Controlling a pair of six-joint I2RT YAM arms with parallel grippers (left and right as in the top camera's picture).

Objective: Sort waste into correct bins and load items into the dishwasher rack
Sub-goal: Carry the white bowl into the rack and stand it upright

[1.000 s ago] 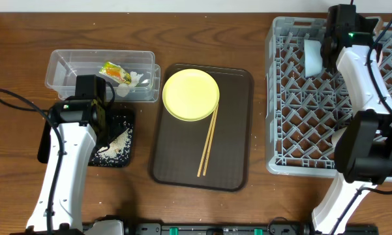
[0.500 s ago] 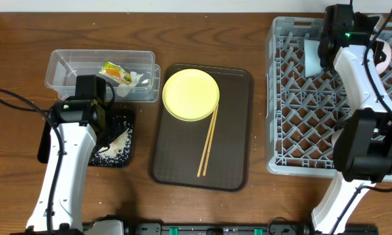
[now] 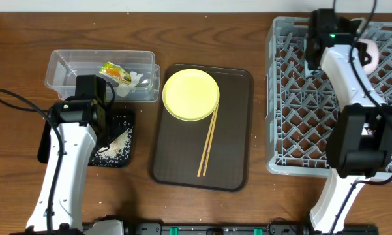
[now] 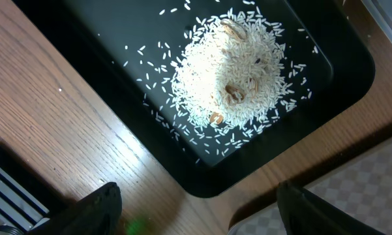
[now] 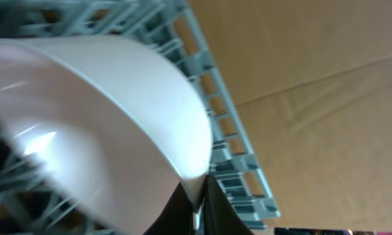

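My right gripper (image 5: 197, 196) is shut on the rim of the white bowl (image 5: 98, 117), which it holds tilted over the far part of the grey dishwasher rack (image 3: 300, 117). From overhead the white bowl (image 3: 369, 55) shows just right of the right wrist. The yellow plate (image 3: 190, 95) and the chopsticks (image 3: 207, 143) lie on the brown tray (image 3: 176, 163). My left gripper (image 4: 202, 215) stands open above the table by a corner of the black tray (image 4: 85, 39), which holds a heap of rice (image 4: 231, 78). The clear tub (image 3: 65, 72) holds the snack wrapper (image 3: 115, 72) and white scraps.
The rack's lattice wall (image 5: 228, 150) runs close beside the bowl. The clear tub and the black tray (image 3: 117, 160) sit at the left, with the left arm over them. A black cable (image 3: 19, 104) loops on the table at the far left.
The right wrist has turned, and the white bowl now shows more on the arm's right side. The left arm has not moved.
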